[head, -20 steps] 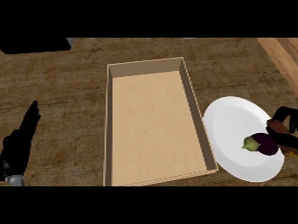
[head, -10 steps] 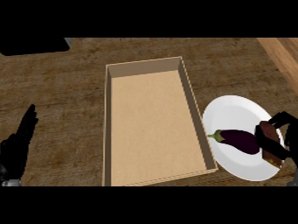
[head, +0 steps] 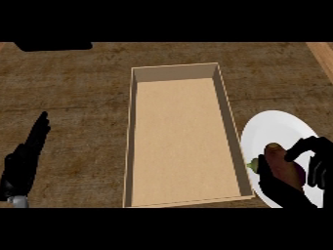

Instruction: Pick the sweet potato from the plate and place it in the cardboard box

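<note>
Moved leftward, right hand [head: 299, 173] grips one sweet potato [head: 279, 163] on one plate [head: 273, 127].

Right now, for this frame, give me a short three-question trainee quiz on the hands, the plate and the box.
1. True or false: the sweet potato already lies inside the cardboard box.
2. Which hand curls round the sweet potato: A left hand, B right hand?
3. Fill in: the white plate sits to the ____ of the box in the head view.

Key: 1 false, it is over the plate; 2 B, the left rests open on the counter; 3 right.
</note>
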`<action>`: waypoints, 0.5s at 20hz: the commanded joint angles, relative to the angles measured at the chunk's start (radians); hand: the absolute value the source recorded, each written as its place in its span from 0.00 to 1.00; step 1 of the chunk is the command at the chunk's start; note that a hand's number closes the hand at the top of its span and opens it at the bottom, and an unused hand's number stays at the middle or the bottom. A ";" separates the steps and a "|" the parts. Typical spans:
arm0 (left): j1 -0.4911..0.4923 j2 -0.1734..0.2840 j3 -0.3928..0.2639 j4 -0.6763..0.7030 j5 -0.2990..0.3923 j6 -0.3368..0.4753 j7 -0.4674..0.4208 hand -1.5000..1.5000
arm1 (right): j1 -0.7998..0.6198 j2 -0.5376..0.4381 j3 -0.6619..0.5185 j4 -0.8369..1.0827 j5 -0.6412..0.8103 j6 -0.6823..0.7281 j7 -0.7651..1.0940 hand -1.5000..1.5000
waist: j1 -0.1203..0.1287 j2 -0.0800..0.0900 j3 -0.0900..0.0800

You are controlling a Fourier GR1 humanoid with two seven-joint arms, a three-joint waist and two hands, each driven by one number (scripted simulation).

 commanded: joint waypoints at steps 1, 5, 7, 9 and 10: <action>-0.054 -0.008 -0.018 0.008 0.007 -0.019 0.023 0.50 | -0.054 0.022 0.219 -0.199 0.114 0.104 0.233 1.00 | 0.038 0.014 0.002; -0.078 -0.052 -0.070 0.009 -0.054 0.024 0.042 0.50 | -0.306 0.023 0.350 -0.130 0.196 0.184 0.497 1.00 | 0.057 0.018 0.003; -0.133 0.009 0.002 0.046 -0.008 -0.022 0.045 0.50 | -0.437 0.023 0.313 -0.051 0.164 0.225 0.570 1.00 | 0.058 0.021 0.004; -0.062 -0.019 -0.044 -0.044 -0.022 -0.018 0.060 0.50 | -0.514 0.023 0.354 0.067 0.135 0.172 0.666 1.00 | 0.072 0.019 0.004; -0.098 -0.032 -0.039 0.051 -0.033 -0.003 0.004 0.50 | -0.590 0.023 0.214 0.112 0.061 0.214 0.619 1.00 | 0.067 0.024 0.004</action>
